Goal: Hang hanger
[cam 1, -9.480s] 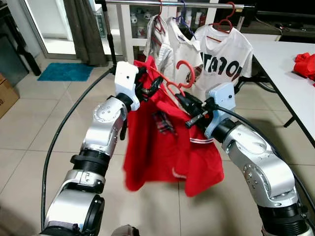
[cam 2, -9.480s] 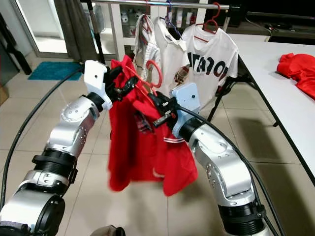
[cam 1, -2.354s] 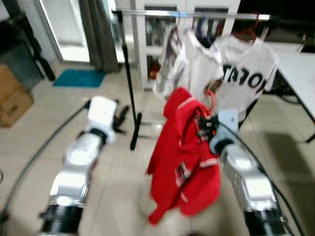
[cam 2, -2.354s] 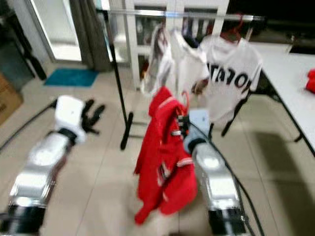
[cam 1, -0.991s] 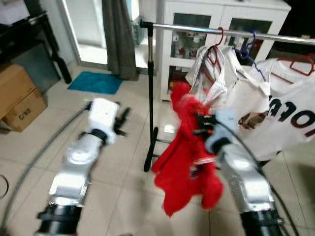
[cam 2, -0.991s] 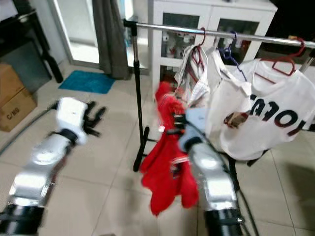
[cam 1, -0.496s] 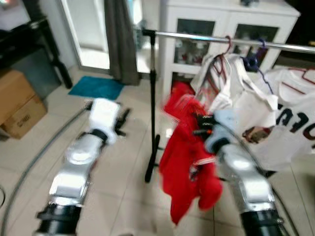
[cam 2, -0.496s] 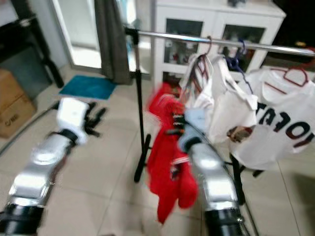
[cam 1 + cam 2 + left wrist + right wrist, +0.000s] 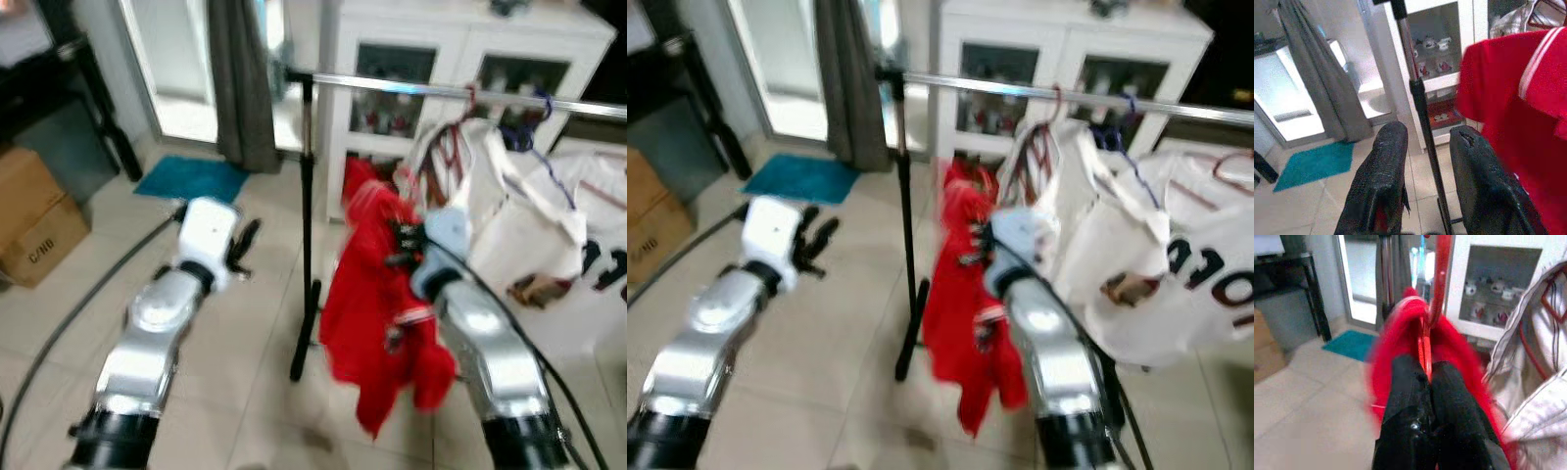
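A red hanger (image 9: 1426,348) carries a red polo shirt (image 9: 377,305) with white trim. My right gripper (image 9: 1429,363) is shut on the hanger's neck just below its hook (image 9: 1441,279). It holds the shirt up in front of the chrome rack bar (image 9: 392,88), beside the black upright pole (image 9: 306,215); the hook is not over the bar. My left gripper (image 9: 1429,132) is open and holds nothing. It is stretched forward to the left of the pole, at about the shirt's height (image 9: 245,240).
White shirts (image 9: 1146,245) hang on the bar to the right of the red shirt. A white glass-door cabinet (image 9: 441,59) stands behind the rack. A grey curtain (image 9: 240,78), a blue mat (image 9: 191,178) and a cardboard box (image 9: 34,230) lie to the left.
The view has shifted and is blurred. My right gripper has carried the red shirt a little lower and closer to the bar. My left arm has moved too.
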### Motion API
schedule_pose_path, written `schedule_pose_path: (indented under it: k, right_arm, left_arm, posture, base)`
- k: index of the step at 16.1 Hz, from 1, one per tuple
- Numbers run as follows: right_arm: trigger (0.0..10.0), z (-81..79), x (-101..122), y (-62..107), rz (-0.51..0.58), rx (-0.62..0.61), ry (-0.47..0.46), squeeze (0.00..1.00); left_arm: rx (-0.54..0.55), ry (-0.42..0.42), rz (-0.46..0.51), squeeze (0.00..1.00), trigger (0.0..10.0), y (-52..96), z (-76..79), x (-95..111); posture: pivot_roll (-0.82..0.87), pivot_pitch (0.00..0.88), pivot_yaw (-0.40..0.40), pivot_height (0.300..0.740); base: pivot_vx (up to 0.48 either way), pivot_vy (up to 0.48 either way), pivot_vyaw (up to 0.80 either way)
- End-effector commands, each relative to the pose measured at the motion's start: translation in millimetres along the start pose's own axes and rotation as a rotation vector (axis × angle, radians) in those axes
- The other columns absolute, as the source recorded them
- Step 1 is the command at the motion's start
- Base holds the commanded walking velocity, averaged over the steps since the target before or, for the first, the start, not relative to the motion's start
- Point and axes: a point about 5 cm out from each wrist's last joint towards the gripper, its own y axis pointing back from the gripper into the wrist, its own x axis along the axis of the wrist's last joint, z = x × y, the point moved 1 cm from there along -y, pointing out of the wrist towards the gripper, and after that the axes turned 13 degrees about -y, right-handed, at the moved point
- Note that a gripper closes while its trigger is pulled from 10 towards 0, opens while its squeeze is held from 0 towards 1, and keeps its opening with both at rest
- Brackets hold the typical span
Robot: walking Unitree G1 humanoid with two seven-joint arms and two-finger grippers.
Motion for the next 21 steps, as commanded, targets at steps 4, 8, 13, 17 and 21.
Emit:
schedule_pose_path:
  k: [4, 8, 13, 17, 21]
  right_arm:
    - [10.0, -2.1, 25.5, -0.6, 0.085, 0.013, -0.013, 0.00]
    - [10.0, -10.1, 37.4, -4.3, 0.109, 0.031, -0.071, 0.00]
    - [10.0, -10.7, 43.0, -7.7, 0.111, 0.029, -0.034, 0.00]
    - [10.0, 1.5, 43.7, -10.5, 0.104, -0.067, -0.029, 0.00]
    - [10.0, 6.8, 51.9, -16.9, 0.112, -0.087, -0.027, 0.00]
  left_arm:
    - [-0.040, -0.039, 0.025, 0.00, 10.0, -0.8, 7.2, 6.9]
    - [-0.054, -0.078, 0.023, 0.00, 10.0, 2.0, 5.6, 5.7]
    - [-0.064, -0.102, 0.026, 0.00, 10.0, 2.3, 3.3, 5.9]
    - [-0.056, -0.054, 0.054, 0.00, 10.0, 0.1, 1.2, 12.8]
    - [-0.103, -0.064, 0.092, 0.00, 10.0, -0.3, 4.3, 19.3]
  posture:
    - [-0.01, 0.000, 0.005, 0.740]
    - [-0.01, 0.000, -0.001, 0.740]
    - [0.00, 0.000, 0.002, 0.740]
    - [-0.01, 0.000, 0.008, 0.740]
    - [-0.01, 0.000, 0.008, 0.740]
  base:
    - [0.379, 0.000, 0.00]
    - [0.381, 0.000, 0.00]
    - [0.379, 0.000, 0.00]
    - [0.377, 0.000, 0.00]
    - [0.366, 0.000, 0.00]
